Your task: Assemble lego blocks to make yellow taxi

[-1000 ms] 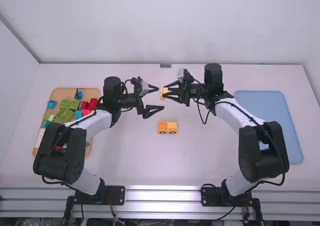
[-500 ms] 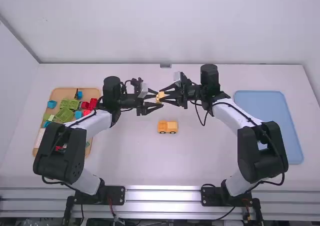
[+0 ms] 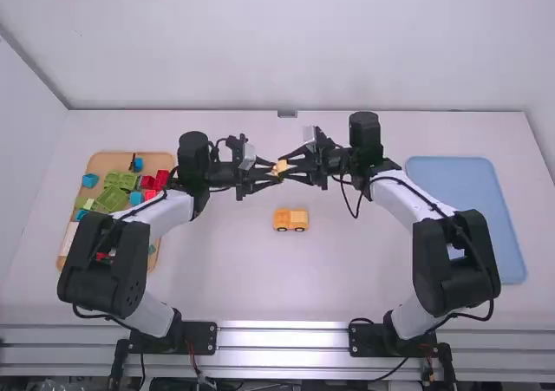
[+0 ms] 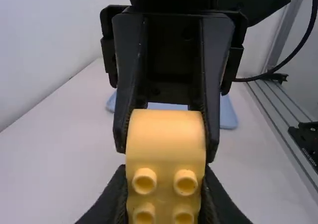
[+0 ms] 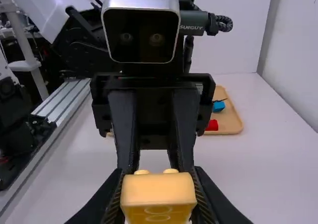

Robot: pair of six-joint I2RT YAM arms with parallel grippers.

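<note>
**Yellow block (image 3: 280, 166) pinched from both sides**

Just above frame centre, the left gripper (image 3: 274, 171) and right gripper (image 3: 284, 165) both clasp it. Below stands a yellow car (image 3: 290, 220); tan tray (image 3: 159, 159) at left, blue tray (image 3: 460, 200) right.

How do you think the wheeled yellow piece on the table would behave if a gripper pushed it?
The yellow piece may roll lengthwise, given the round wheels along its side. Its low, boxy body looks stiff and unlikely to tip.

Pale lettering (image 5: 194, 28) on dark cylinder (image 5: 198, 19)
</note>
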